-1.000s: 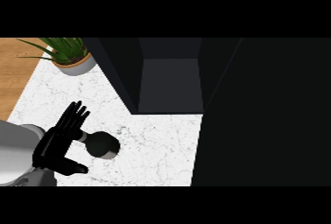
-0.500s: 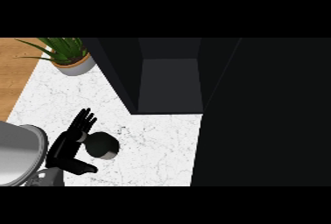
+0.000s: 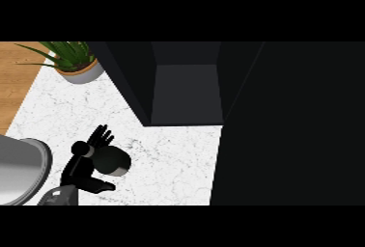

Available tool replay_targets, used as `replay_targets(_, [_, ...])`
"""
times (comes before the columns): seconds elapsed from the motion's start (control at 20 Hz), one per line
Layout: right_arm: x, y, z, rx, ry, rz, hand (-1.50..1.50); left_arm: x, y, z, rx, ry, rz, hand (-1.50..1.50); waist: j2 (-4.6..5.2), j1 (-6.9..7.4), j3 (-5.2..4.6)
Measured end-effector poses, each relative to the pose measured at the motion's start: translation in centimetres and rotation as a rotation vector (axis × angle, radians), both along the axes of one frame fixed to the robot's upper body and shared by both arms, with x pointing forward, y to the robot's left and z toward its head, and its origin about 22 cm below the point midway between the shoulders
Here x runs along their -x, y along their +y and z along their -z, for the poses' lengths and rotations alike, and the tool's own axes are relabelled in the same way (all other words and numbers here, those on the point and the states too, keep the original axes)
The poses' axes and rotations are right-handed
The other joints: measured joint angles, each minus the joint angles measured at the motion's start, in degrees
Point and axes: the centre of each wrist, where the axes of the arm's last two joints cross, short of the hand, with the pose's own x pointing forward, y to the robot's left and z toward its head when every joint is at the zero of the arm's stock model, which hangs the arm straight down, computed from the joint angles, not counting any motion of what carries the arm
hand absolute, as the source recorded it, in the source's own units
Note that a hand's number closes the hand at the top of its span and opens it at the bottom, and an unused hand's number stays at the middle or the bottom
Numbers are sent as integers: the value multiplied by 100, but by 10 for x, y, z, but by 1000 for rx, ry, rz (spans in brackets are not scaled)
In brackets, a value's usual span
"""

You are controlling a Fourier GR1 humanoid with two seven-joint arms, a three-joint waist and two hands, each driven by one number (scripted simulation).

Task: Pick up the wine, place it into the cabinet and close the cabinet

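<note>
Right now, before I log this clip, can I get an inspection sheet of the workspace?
Surface: white marble counter, wood floor at upper left.
Job's things: wine seen from above, on the counter; cabinet open, inside dark.
Clutter: plant at the counter's far left corner.
Robot hands: left robot hand against the wine's left side, fingers straight; right one not in view.
Cables: nothing seen.
Surroundings: cabinet door fills the right.

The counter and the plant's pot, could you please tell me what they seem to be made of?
Counter: looks like white marble or similar stone, going by its grey veining; finish unclear. Pot: perhaps matte ceramic or terracotta, judging by its plain pale wall with a tan rim.
</note>
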Motion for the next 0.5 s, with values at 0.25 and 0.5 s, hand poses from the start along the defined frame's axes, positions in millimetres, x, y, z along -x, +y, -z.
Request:
replay_targets(0.25, [0, 2, -2, 2, 1, -4, -150, 2, -3, 5, 17, 7, 13, -150, -2, 2, -1])
replay_targets(0.5, [0, 2, -5, 8, 8, -3, -150, -2, -18, 8, 32, -13, 22, -150, -4, -6, 1])
